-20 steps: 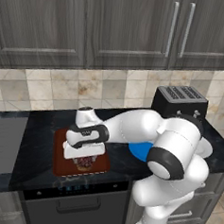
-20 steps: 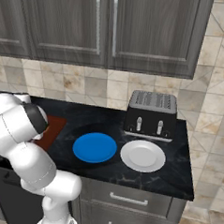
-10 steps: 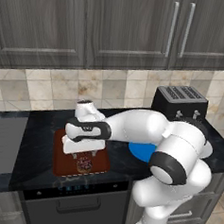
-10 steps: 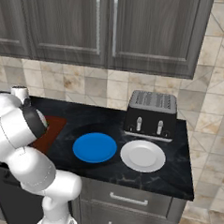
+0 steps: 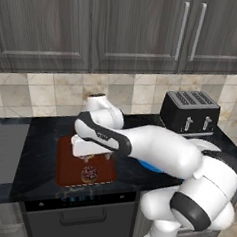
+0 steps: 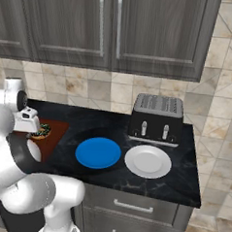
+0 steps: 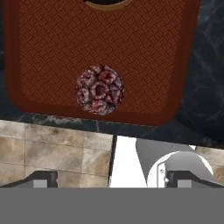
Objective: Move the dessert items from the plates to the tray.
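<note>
Hand (image 7: 109,180) seen open, nothing gripped, held above tray (image 5: 67,162). Speckled sweet (image 7: 100,89) lies near tray's front edge; donut (image 6: 41,130) at tray's 12 o'clock edge. Blue plate (image 6: 98,153), white plate (image 6: 147,161) bare on worktop (image 6: 182,183).

No readable text or labels.

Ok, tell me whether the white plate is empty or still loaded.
Empty. The white plate shows a bare face beside the blue plate; the speckled sweet lies on the tray.
</note>
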